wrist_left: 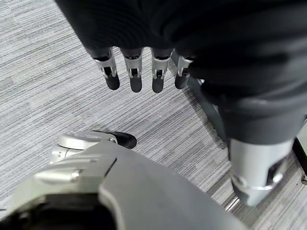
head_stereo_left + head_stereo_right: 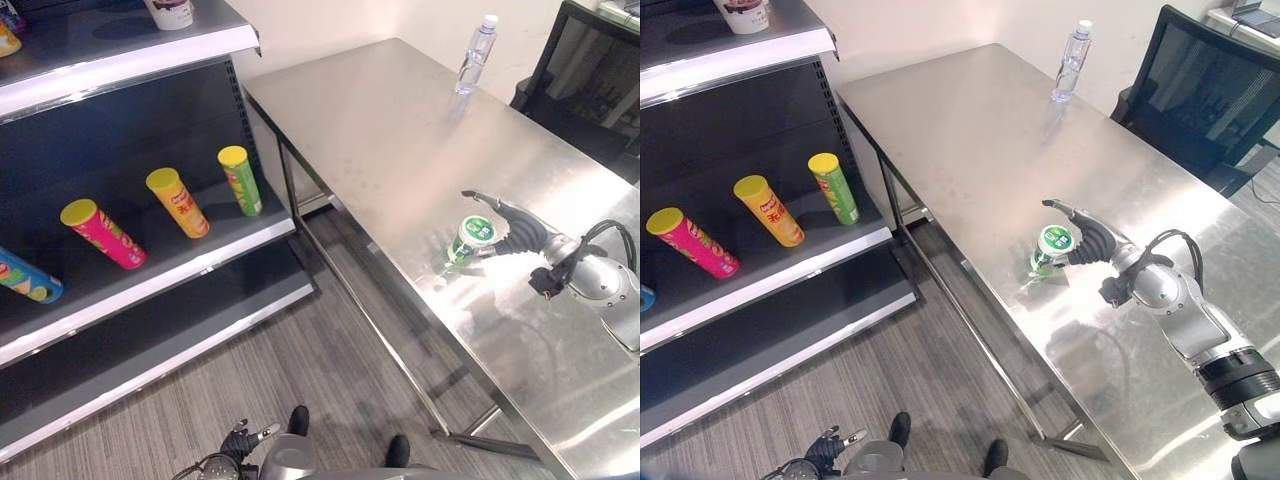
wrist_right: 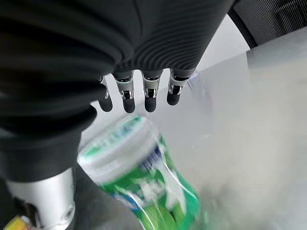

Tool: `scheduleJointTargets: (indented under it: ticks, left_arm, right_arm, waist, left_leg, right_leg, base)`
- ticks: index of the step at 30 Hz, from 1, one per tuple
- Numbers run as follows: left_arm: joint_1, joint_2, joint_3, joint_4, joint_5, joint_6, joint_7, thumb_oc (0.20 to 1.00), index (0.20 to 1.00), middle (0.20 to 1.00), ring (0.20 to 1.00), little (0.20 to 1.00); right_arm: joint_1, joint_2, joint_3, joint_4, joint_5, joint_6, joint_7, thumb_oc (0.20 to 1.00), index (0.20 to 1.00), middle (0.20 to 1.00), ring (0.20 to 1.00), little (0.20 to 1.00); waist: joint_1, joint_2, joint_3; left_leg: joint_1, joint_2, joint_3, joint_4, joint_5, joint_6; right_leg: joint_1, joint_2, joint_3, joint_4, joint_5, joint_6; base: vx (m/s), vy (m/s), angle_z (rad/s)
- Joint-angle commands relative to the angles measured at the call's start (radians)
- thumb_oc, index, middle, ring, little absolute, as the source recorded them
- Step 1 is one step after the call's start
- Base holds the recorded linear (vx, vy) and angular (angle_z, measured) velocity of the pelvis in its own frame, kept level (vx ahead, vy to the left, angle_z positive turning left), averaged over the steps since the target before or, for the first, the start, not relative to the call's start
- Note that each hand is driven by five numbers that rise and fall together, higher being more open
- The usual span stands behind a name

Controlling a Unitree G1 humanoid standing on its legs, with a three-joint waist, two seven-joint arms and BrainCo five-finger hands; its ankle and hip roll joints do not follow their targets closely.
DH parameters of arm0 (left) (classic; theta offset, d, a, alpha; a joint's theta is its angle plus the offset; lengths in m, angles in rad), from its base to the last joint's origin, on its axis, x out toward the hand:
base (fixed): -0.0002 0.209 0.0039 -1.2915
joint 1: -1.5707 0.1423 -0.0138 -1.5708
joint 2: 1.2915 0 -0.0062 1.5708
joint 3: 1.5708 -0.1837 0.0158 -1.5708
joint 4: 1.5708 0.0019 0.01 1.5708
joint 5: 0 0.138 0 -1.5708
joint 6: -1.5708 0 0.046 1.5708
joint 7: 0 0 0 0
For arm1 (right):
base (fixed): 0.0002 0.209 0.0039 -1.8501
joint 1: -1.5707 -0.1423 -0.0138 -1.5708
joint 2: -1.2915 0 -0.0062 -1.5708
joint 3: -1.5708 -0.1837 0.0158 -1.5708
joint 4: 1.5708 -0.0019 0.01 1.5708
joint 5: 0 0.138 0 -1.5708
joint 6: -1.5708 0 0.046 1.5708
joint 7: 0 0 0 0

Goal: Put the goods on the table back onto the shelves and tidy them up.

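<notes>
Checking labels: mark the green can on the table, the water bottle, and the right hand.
green can [image 2: 1054,241], right eye view, white lid.
water bottle [image 2: 476,56], left eye view, clear body.
right hand [image 2: 1096,240], right eye view, dark ribbed cover.

Green canister [image 2: 1049,250] with white-green lid is standing on the tabletop [image 2: 970,130] near its front edge. Clear water bottle [image 2: 1069,60] is standing upright at the far end.
</notes>
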Motion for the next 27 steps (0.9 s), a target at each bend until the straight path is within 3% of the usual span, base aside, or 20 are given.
scheduleJointTargets:
  ticks: [1,22,23,24,27]
  left_arm:
    - [-0.053,0.011,-0.04,0.025,-0.002,-0.02,0.002,1.0,1.0,1.0,1.0,1.0]
    - [-0.051,0.011,-0.047,0.027,-0.016,-0.021,0.001,1.0,1.0,1.0,1.0,1.0]
    - [-0.052,0.011,-0.048,0.026,-0.016,-0.021,0.001,1.0,1.0,1.0,1.0,1.0]
    - [-0.052,0.011,-0.048,0.026,-0.018,-0.022,0.001,1.0,1.0,1.0,1.0,1.0]
    - [-0.052,0.011,-0.048,0.025,-0.019,-0.021,0.001,1.0,1.0,1.0,1.0,1.0]
  right_arm:
    - [-0.073,-0.046,0.047,-0.035,0.017,-0.036,-0.019,1.0,1.0,1.0,1.0,1.0]
    - [-0.096,0.008,0.085,0.051,0.02,-0.014,-0.02,1.0,1.0,1.0,1.0,1.0]
    - [-0.093,0.007,0.08,0.049,0.015,-0.013,-0.023,0.376,0.376,0.376,0.376,0.376]
    - [-0.094,0.01,0.079,0.052,0.013,-0.013,-0.024,0.2,0.2,0.2,0.2,0.2]
    - [-0.094,0.013,0.076,0.049,0.011,-0.014,-0.027,0.2,0.2,0.2,0.2,0.2]
  waist:
    - [0.021,-0.008,-0.029]
    - [0.034,-0.01,-0.02]
    - [0.035,-0.01,-0.019]
    - [0.035,-0.01,-0.02]
    - [0.035,-0.01,-0.019]
  left_leg:
    - [0.068,0.031,0.124,0.023,-0.078,-0.044]
    - [0.062,0.028,0.12,0.025,-0.077,-0.042]
    - [0.061,0.028,0.121,0.025,-0.076,-0.042]
    - [0.061,0.028,0.121,0.024,-0.076,-0.042]
    - [0.062,0.028,0.121,0.024,-0.077,-0.041]
  right_leg:
    - [-0.066,-0.011,0.017,0.148,-0.12,0.061]
    - [-0.068,-0.013,0.017,0.15,-0.119,0.062]
    - [-0.07,-0.013,0.017,0.15,-0.118,0.062]
    - [-0.07,-0.013,0.018,0.149,-0.118,0.062]
    - [-0.07,-0.013,0.019,0.149,-0.118,0.062]
  base:
    - [0.0,0.0,0.0]
    - [0.0,0.0,0.0]
    - [0.0,0.0,0.0]
    - [0.0,0.0,0.0]
    - [0.0,0.0,0.0]
